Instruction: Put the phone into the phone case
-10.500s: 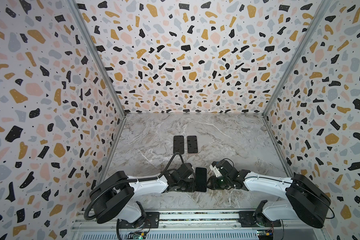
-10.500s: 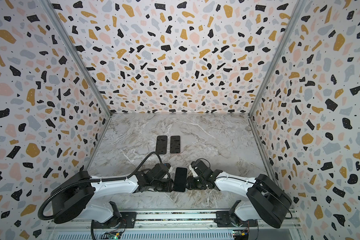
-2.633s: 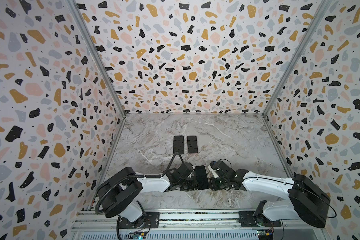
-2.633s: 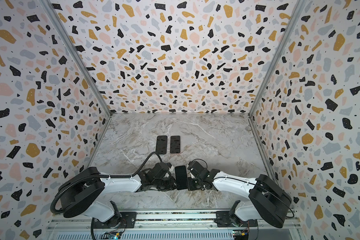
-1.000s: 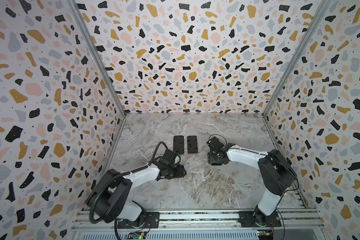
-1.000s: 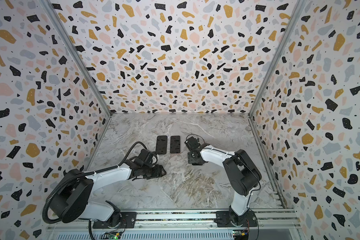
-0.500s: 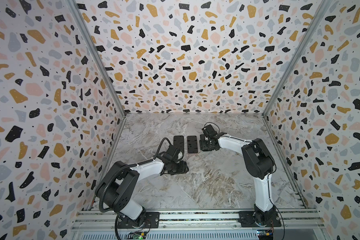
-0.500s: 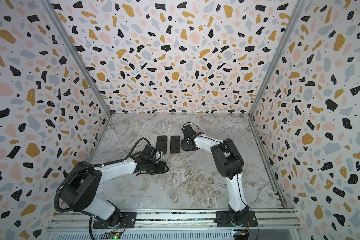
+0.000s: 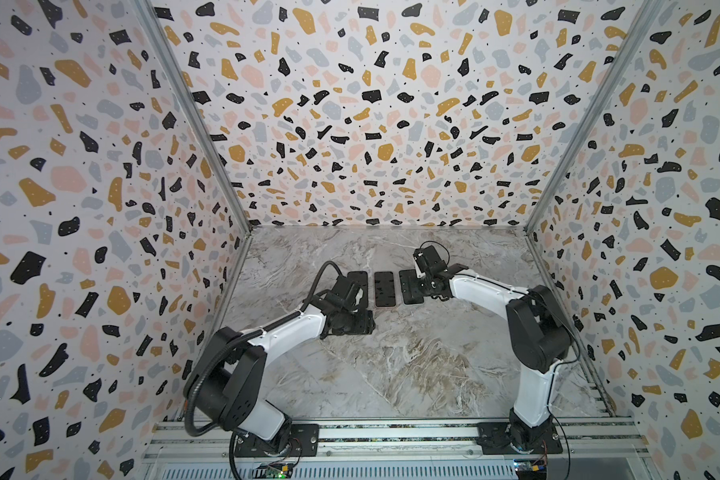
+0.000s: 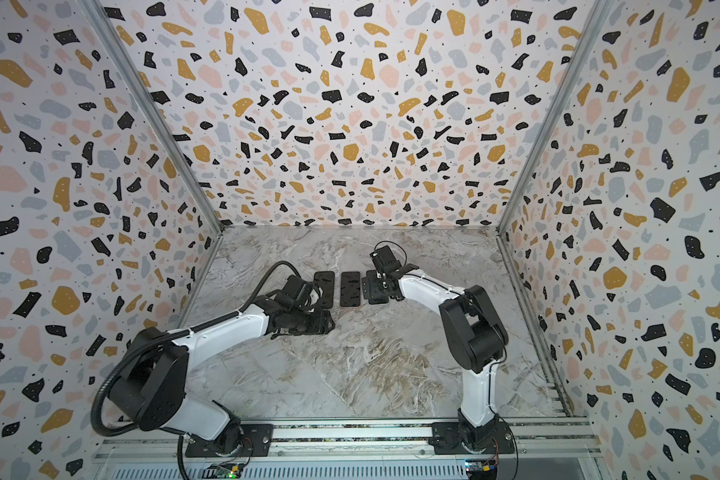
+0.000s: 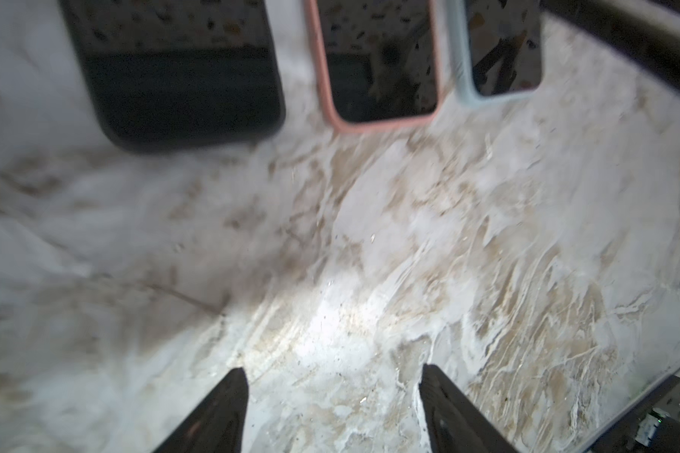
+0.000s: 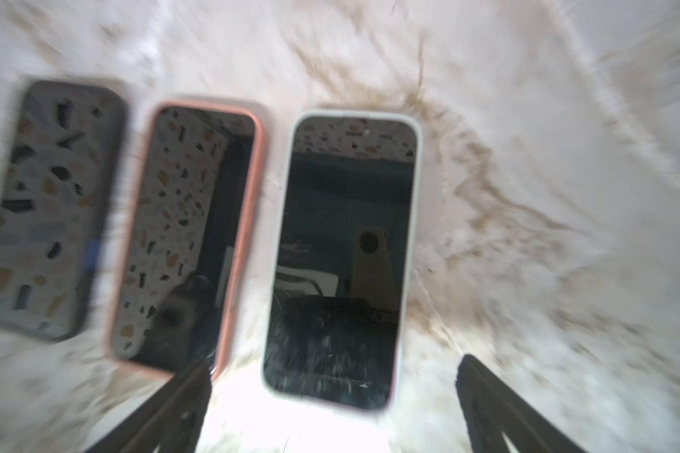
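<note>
The phone (image 12: 342, 255) lies screen up on the marble inside a pale bluish-white phone case (image 12: 413, 219), rightmost in a row of three (image 9: 408, 286) (image 10: 373, 286). My right gripper (image 12: 334, 362) hovers low over its near end, open, with a finger on either side and neither touching it; in both top views the gripper (image 9: 425, 287) (image 10: 386, 286) covers the phone's right edge. My left gripper (image 11: 332, 392) is open over bare marble in front of the row (image 9: 366, 324) (image 10: 328, 324), holding nothing.
A phone in a pink case (image 12: 189, 235) (image 9: 385, 289) lies in the middle of the row. A phone in a black case (image 12: 48, 208) (image 9: 358, 277) lies at its left, partly hidden by the left wrist. Patterned walls close three sides; a metal rail (image 9: 391, 432) runs along the front.
The right arm carried the cased phone back and set it beside the other two, then opened its jaws. The left arm swung toward the row and its jaws widened.
</note>
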